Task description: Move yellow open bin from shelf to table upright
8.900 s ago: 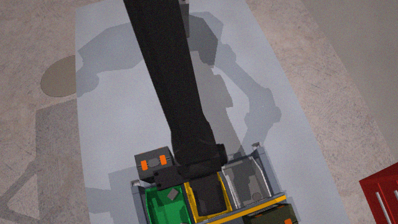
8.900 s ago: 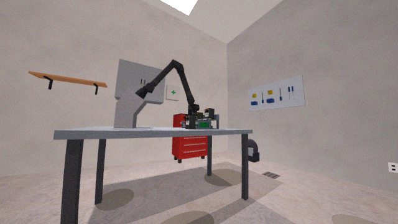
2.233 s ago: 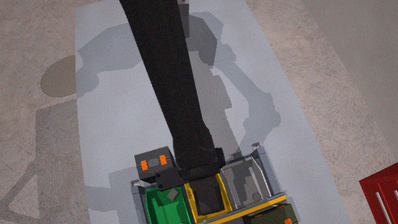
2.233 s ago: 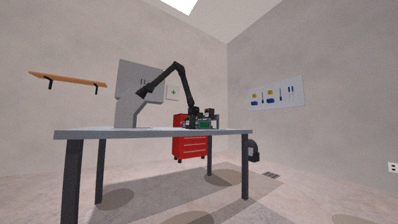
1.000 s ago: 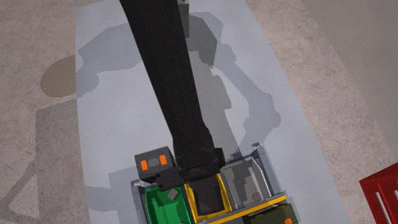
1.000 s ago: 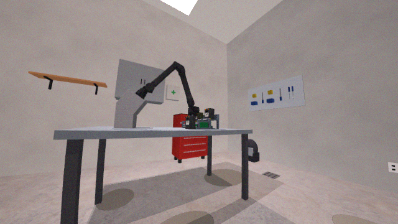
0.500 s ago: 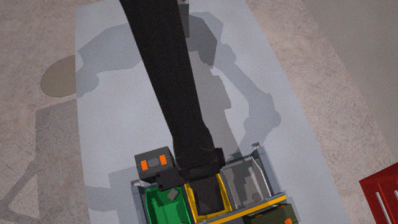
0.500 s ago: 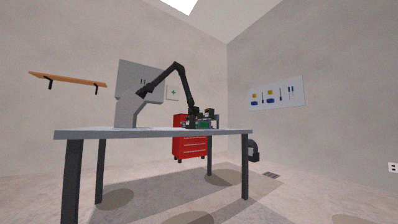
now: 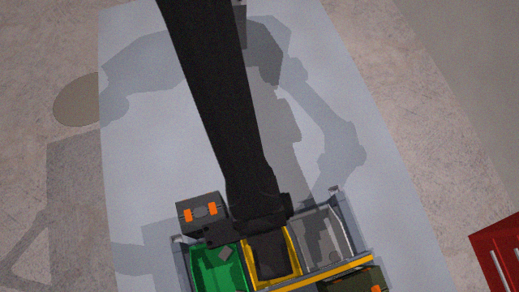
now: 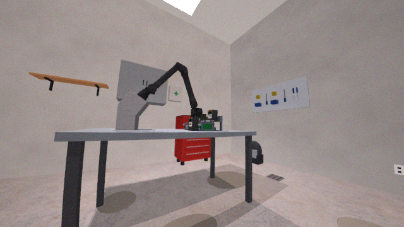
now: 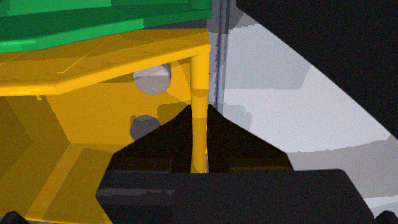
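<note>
Indoors — grey table, beige walls; gripper pinching yellow bin.

Three cameras: one overhead, one far out in the room, one on the wrist.

The top view looks steeply down on the table, the shelf at 6 o'clock. The exterior view stands low and distant, facing the table edge-on with the shelf near centre. The wrist view sits just behind the fingers, nearly touching the yellow bin. All share that shelf.

Yellow bin interior, under the arm
</note>
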Robot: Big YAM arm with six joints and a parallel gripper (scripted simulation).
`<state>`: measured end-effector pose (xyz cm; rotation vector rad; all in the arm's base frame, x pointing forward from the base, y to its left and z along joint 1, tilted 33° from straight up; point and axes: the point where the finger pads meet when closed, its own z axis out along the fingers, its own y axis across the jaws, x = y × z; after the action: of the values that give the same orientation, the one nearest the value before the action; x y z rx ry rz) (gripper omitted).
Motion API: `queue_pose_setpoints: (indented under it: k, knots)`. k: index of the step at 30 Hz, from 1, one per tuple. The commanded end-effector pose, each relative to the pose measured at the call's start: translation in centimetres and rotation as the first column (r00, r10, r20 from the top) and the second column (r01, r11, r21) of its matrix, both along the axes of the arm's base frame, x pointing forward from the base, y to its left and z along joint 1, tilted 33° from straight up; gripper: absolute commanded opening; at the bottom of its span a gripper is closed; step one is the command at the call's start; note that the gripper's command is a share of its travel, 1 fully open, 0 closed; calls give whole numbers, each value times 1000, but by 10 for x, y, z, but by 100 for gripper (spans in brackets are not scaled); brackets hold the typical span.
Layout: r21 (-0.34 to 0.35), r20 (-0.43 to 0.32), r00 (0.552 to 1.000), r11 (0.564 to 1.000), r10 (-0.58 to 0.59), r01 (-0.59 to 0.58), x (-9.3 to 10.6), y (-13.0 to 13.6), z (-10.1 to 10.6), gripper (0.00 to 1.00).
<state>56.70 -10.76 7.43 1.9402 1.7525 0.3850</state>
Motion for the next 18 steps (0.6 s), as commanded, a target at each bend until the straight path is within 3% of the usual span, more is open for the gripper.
queue_pose_setpoints:
  k: [1,10,18]
  knots:
    - [-8,4,1000,1000,4,-4,7,-7,-1,0]
    - [-7,-1,1000,1000,4,-4,6,-6,-1,0]
    - [-10,16,1000,1000,6,-5,1,-4,16,0]
